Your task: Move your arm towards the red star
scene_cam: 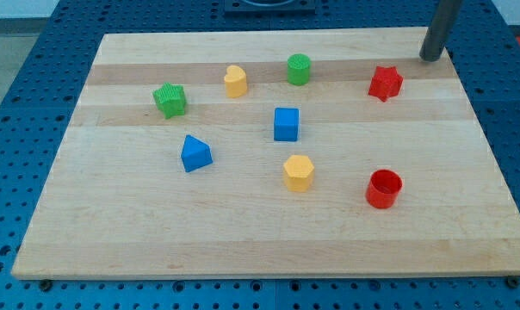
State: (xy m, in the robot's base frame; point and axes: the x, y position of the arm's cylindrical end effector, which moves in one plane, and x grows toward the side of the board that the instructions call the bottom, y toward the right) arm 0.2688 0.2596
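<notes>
- Counter [114, 232]: a pale wooden board, laid on a blue perforated surface [19, 112].
- Green star [170, 100]: placed at the view's far left, in the upper half of the board.
- Blue triangular block [195, 153]: set below and just right of the green star.
- Yellow block [235, 81]: stood in the upper row, between the green star and the green cylinder.
- Blue cube [287, 124]: located near the board's middle.
- Green cylinder [299, 69]: stood upright in the upper row.
- Yellow hexagonal block [299, 172]: set below the blue cube.
- Red star [385, 83]: found at the view's upper right, clear of all other blocks.
- Red cylinder [384, 189]: placed at the lower right, well below the red star.
- My tip [431, 58]: rested at the board's top right corner, near the red star but apart from it, up and to its right.
- Pincer: none is seen; only the dark rod is shown.
</notes>
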